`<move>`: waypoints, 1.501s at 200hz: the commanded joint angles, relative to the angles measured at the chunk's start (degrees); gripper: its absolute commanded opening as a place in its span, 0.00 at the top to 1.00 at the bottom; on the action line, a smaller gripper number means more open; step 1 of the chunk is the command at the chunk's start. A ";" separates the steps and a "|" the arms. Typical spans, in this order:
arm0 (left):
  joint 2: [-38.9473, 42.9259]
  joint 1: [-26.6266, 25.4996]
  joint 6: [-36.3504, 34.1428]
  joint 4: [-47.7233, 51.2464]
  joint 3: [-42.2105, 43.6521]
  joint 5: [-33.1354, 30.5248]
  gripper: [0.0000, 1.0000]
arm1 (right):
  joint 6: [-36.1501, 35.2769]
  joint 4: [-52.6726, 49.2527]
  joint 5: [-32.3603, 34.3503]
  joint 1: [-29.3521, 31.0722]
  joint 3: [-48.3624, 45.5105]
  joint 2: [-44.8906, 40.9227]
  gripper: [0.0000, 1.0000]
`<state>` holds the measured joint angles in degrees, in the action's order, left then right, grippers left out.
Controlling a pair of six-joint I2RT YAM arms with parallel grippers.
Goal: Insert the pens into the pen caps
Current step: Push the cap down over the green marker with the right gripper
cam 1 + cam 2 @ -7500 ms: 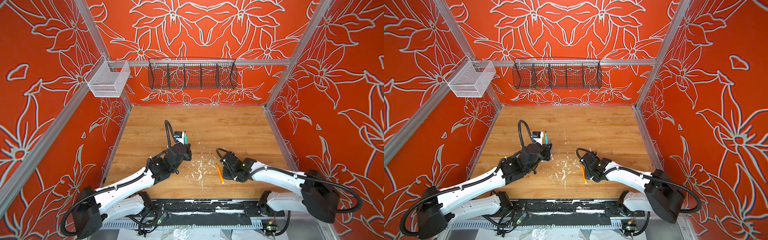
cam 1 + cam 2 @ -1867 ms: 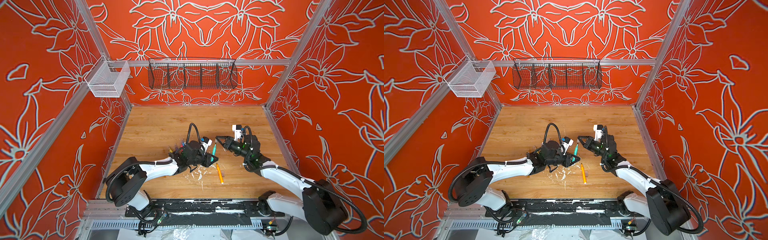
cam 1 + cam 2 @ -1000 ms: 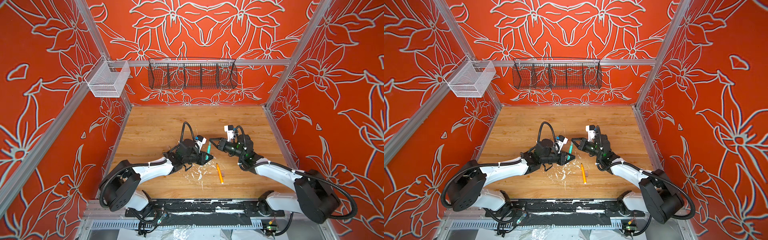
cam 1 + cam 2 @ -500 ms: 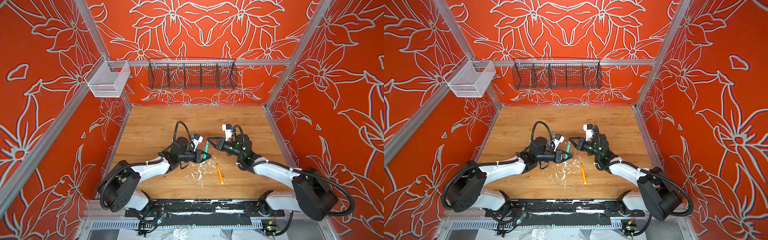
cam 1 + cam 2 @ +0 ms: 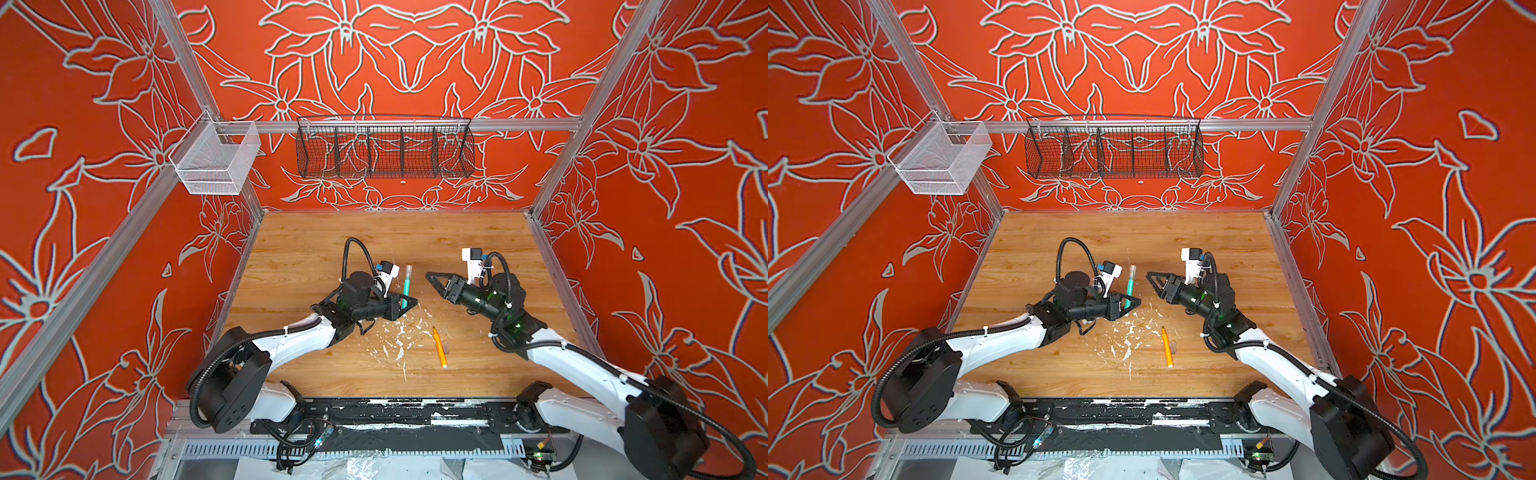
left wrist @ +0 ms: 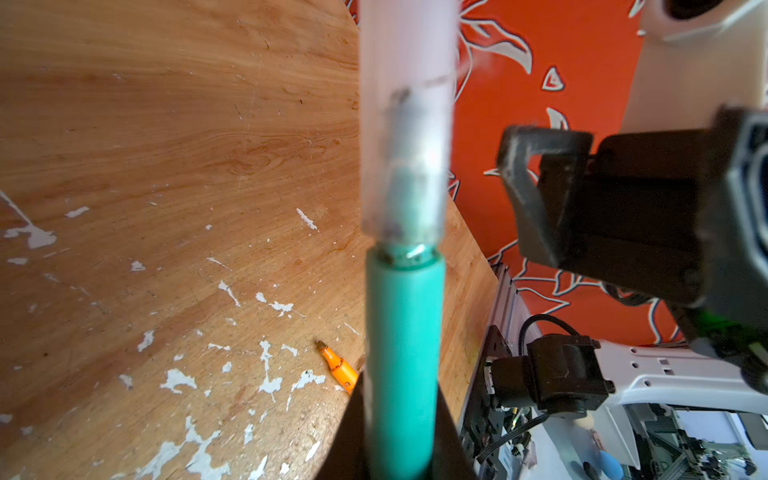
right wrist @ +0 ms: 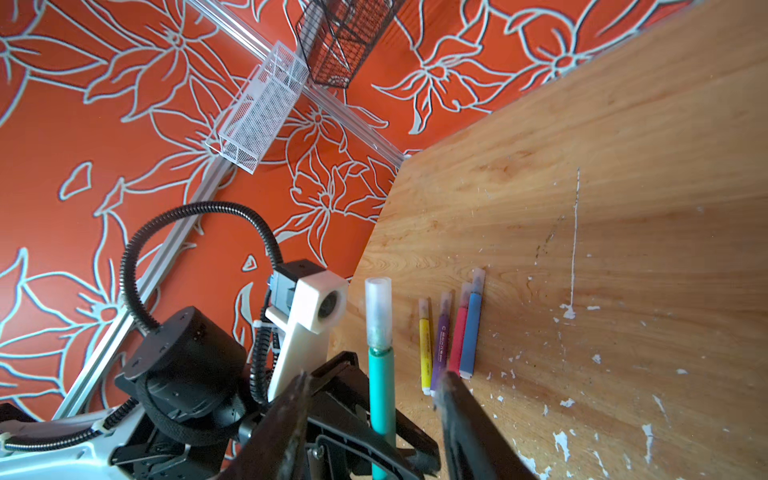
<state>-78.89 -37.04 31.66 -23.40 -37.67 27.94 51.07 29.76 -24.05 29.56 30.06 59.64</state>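
Your left fingers [image 6: 351,440] are clenched on the green pen [image 6: 401,353], standing it upright so the translucent cap [image 6: 405,124] sits over its tip. Your right fingers [image 7: 291,419] hang spread, clear of the cap, but a gap still shows between it and the barrel. At lower centre of a top view, the orange pen [image 5: 438,347] lies uncapped on the table [image 5: 311,257]. A row of four capped pens [image 7: 458,336] lies set aside; the print on the purple barrel [image 7: 441,340] is too small to read.

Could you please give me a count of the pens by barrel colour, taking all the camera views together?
green pen: 1
orange pen: 1
yellow pen: 1
purple pen: 1
pink pen: 1
blue pen: 1
Total: 6 pens
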 commanded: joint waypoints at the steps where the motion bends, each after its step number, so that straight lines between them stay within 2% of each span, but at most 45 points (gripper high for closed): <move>1: 1.52 -3.97 -6.96 4.94 -2.75 -6.42 1.00 | -0.93 -2.10 2.22 -0.22 -0.84 -1.53 0.50; 25: 1.90 -8.74 -11.53 7.69 -4.10 -12.56 1.00 | -1.23 -2.19 1.04 -0.21 -0.11 -1.37 0.52; 55: 1.70 -9.18 -12.09 7.38 -4.15 -12.44 1.00 | -1.45 -2.94 1.49 -0.17 -0.01 -1.39 0.53; 104: -0.04 -12.15 -15.11 10.36 -6.89 -14.55 1.00 | -0.84 -2.47 -0.46 -0.13 0.78 0.04 0.62; 167: -0.97 -12.53 -16.10 11.60 -8.02 -14.11 1.00 | -0.53 -1.82 -2.03 -0.16 1.68 2.48 0.67; 239: -1.52 -12.53 -17.53 13.40 -9.54 -14.31 1.00 | -0.77 -1.53 -1.54 0.93 1.82 5.05 0.97; 250: -1.75 -12.53 -18.88 14.61 -10.49 -17.34 1.00 | -0.65 -1.54 -0.72 1.70 1.76 5.73 1.00; 271: -2.70 -12.49 -20.13 16.11 -12.84 -29.01 1.00 | 0.29 -1.79 0.75 3.05 1.51 6.25 1.00; 282: -3.54 -12.45 -20.83 17.95 -15.45 -33.15 1.00 | -0.01 -1.81 1.84 4.08 1.16 5.81 1.00; 300: -4.69 -12.49 -20.42 23.13 -21.01 -39.85 1.00 | -2.78 -4.97 7.00 6.96 1.24 4.67 1.00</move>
<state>-82.67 -50.06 12.43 -0.40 -50.81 1.98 50.09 29.63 -19.59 32.23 30.50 65.39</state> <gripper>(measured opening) 0.146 0.167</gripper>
